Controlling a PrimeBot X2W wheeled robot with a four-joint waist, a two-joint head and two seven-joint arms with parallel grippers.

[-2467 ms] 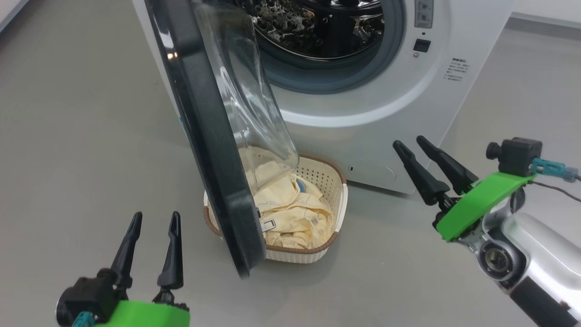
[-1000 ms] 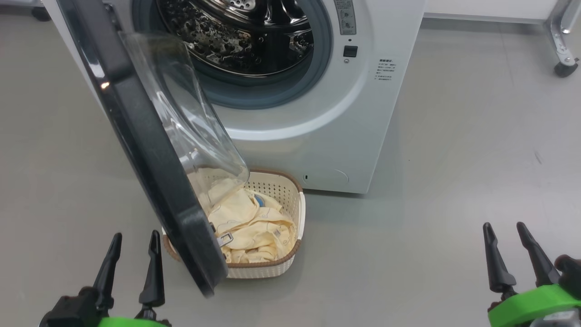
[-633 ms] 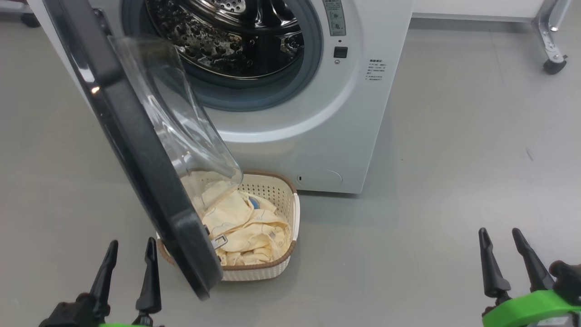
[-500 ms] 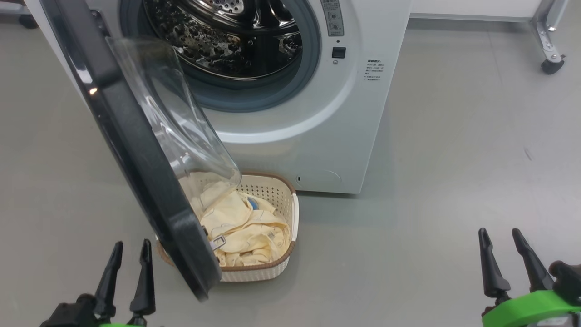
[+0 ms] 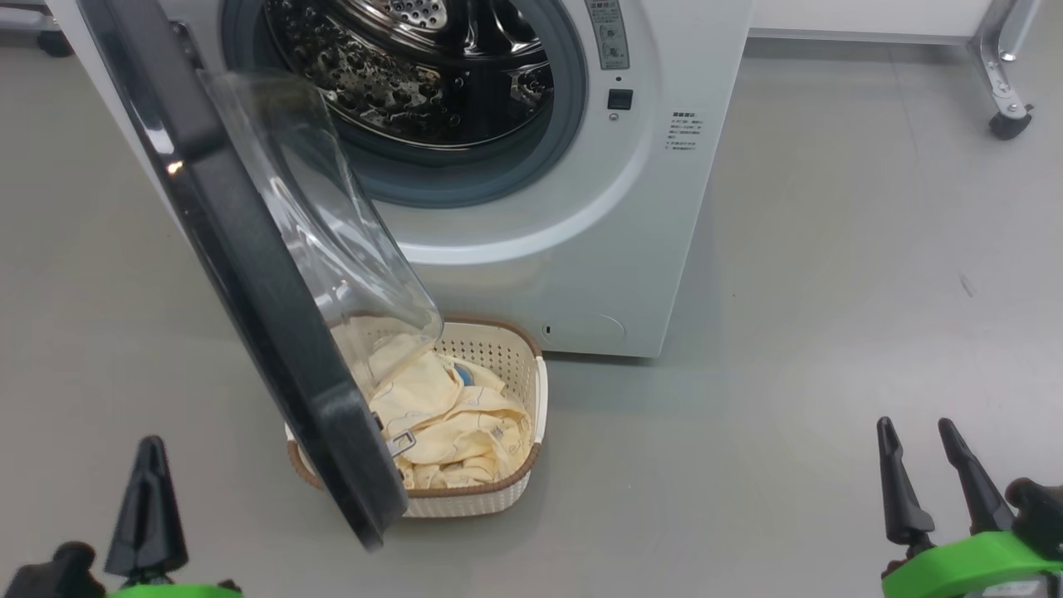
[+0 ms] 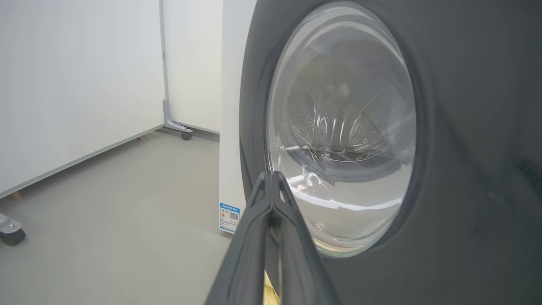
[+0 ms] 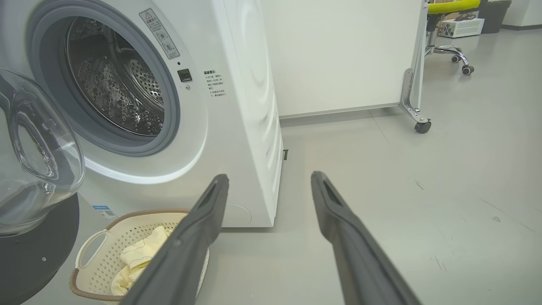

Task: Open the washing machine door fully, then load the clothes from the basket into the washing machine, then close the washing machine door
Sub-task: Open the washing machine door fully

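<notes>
The white washing machine (image 5: 581,249) stands ahead with its steel drum (image 5: 415,75) exposed. Its door (image 5: 249,274), a black ring around bulging glass, hangs partly open over the cream basket (image 5: 498,490). Pale yellow clothes (image 5: 448,415) lie in the basket. My left gripper (image 5: 151,448) is shut and empty at the lower left, left of the door's edge. In the left wrist view its joined fingertips (image 6: 271,178) point at the door's outer face (image 6: 465,127), near the porthole (image 6: 343,127). My right gripper (image 5: 915,425) is open over the bare floor at the lower right, its fingers (image 7: 211,203) apart.
A wheeled metal frame (image 5: 1005,116) stands at the far right. A white panel (image 6: 76,84) and a caster (image 6: 12,233) lie left of the washer. A blue label (image 6: 229,217) marks the washer's side. Grey floor (image 5: 830,332) spreads to the right.
The left gripper's fingers have come together and it has shifted slightly left. Earlier the head camera turned right and the right gripper dropped to the lower right. Door and basket are unmoved.
</notes>
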